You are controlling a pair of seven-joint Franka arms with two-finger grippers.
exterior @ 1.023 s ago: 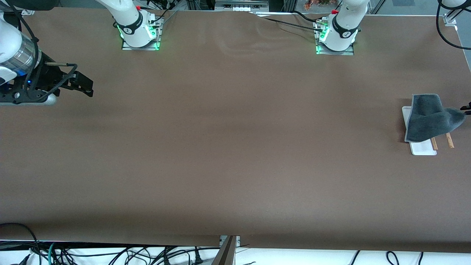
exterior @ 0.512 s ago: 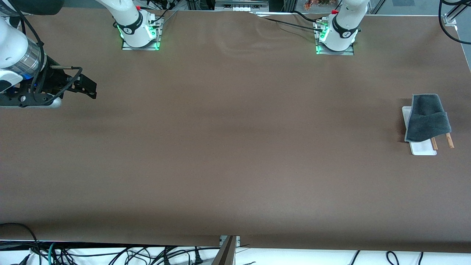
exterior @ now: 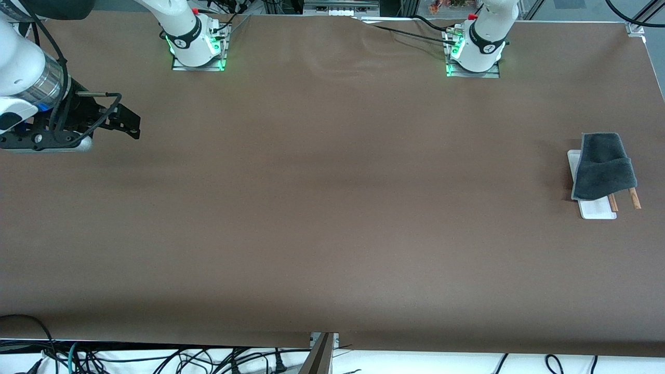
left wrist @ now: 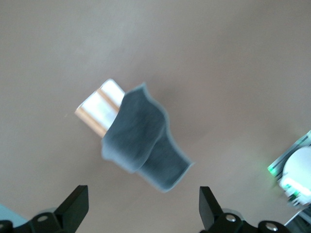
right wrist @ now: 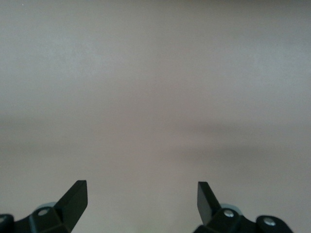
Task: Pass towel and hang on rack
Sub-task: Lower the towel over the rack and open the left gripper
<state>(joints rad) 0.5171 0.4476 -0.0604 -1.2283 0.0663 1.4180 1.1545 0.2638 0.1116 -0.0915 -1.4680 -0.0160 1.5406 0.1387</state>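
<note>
The dark grey towel point(exterior: 603, 166) hangs draped over the rack point(exterior: 597, 209) at the left arm's end of the table, with the two wooden rods point(exterior: 634, 198) poking out from under it. In the left wrist view the towel point(left wrist: 141, 141) and the rack point(left wrist: 99, 109) lie below my left gripper point(left wrist: 142, 191), which is up in the air, open and holding nothing. It is out of the front view. My right gripper point(exterior: 132, 124) hovers over the right arm's end of the table. It is open too point(right wrist: 141, 185), over bare brown table.
Both arm bases point(exterior: 197, 47) point(exterior: 475, 52) stand along the table edge farthest from the front camera. Cables point(exterior: 156, 358) hang below the nearest edge. The rack stands close to the table's end edge.
My left gripper opened, let go of the towel's corner and drew away out of the front view. The corner dropped onto the rack. The right gripper drifted slightly toward the table's middle.
</note>
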